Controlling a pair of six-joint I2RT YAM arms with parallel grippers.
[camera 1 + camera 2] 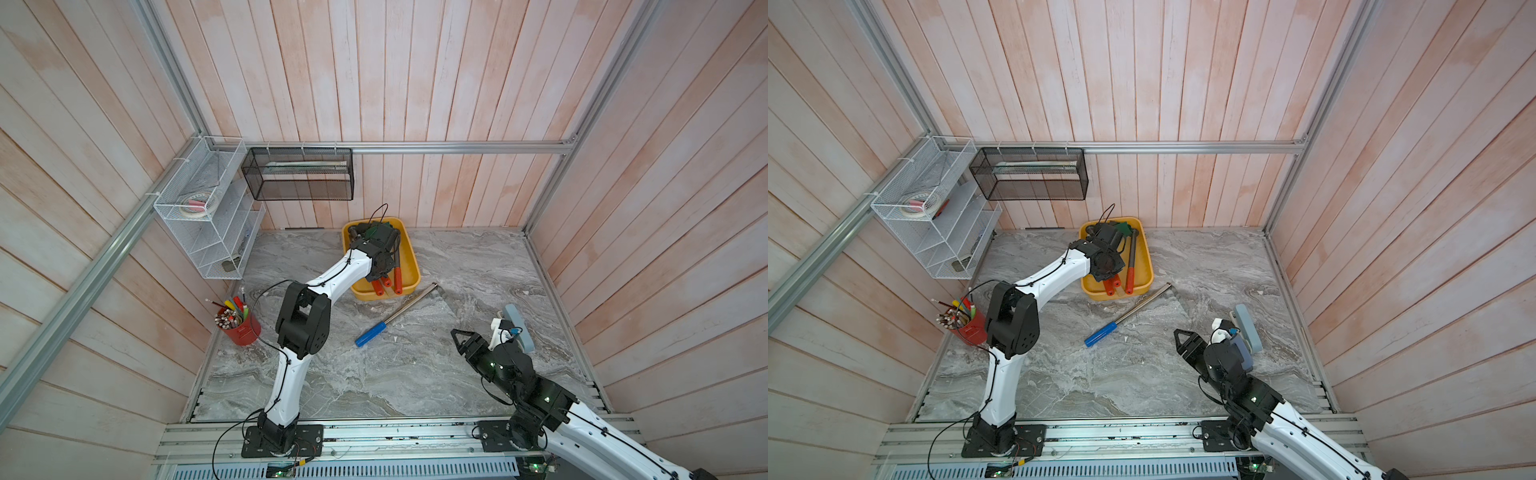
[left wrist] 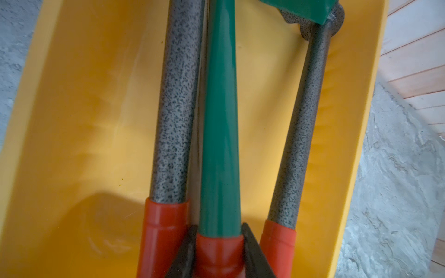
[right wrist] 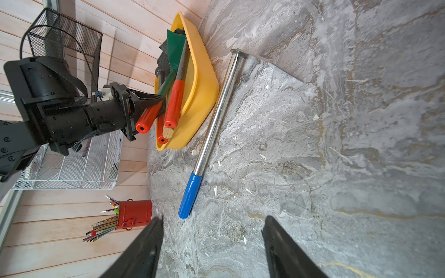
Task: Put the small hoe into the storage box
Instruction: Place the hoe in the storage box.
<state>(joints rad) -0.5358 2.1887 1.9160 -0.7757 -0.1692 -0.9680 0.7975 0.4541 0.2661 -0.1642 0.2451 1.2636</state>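
Near right: right gripper [image 3: 213,219] has its jaws apart and empty above the bare table.
Mid: blue-handled rod [image 1: 395,311] lies just beside storage box [image 2: 72,108], outside it.
Farther: left gripper [image 2: 219,234] is clamped on small hoe [image 2: 220,120] at its red grip, between two grey-shafted tools [image 2: 175,120]. The blade is at the box's far end.
Risk: opening jaws may shove the neighbouring tools. The handle looks raised and may land on the near rim.

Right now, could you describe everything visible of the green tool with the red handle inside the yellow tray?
The small hoe has a glossy green tapering shaft, a flat green blade, both seemingly painted metal, and a red-orange grip. It sits lengthwise in the storage box, between two speckled grey tools, blade toward the back wall. The left gripper has its jaws shut on it where shaft meets grip, the grip end raised.
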